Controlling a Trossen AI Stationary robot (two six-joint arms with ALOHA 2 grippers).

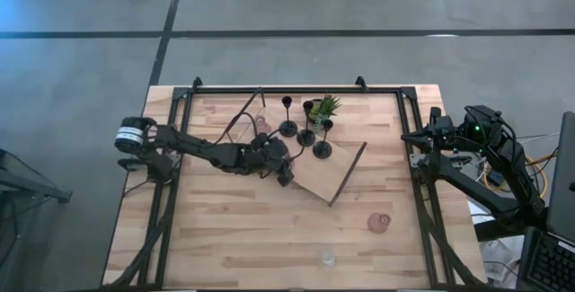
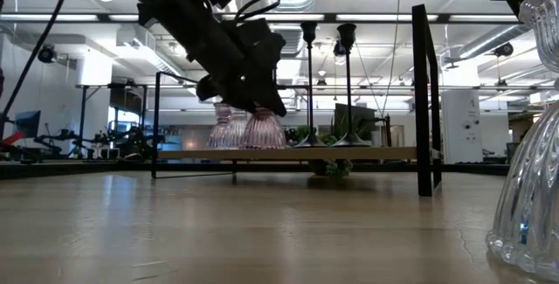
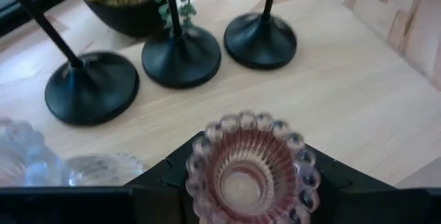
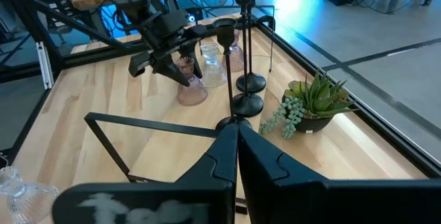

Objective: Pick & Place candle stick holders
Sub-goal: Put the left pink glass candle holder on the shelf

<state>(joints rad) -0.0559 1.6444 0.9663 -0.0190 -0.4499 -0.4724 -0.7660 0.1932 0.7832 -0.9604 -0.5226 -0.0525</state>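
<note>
Three slim black holders (image 1: 306,136) stand on their round bases on the wooden board (image 1: 346,177), next to a small potted plant (image 1: 325,108). My left gripper (image 1: 278,162) is over the board's left part, opening around a pink ribbed glass cup (image 3: 251,169). A clear cup and a pink cup stand on the board just beside it. A pink cup (image 1: 380,223) and a clear cup (image 1: 329,258) stand on the table nearer the front edge. My right gripper (image 4: 238,148) is shut and empty at the table's right edge. My left gripper has the pink cup between its two fingers (image 3: 172,179), one on each side of the upper wall just below the beaded rim (image 3: 207,141). The fingers slant down from the table's left side. The cup stands upright, its flared foot (image 2: 262,140) at the board's surface.
The board has dark metal handles standing up at its ends (image 2: 424,100). The table is framed by a black rail (image 1: 296,88). A clear glass cup (image 2: 533,144) looms close to the low camera. Bare tabletop lies to the board's near left (image 1: 225,229).
</note>
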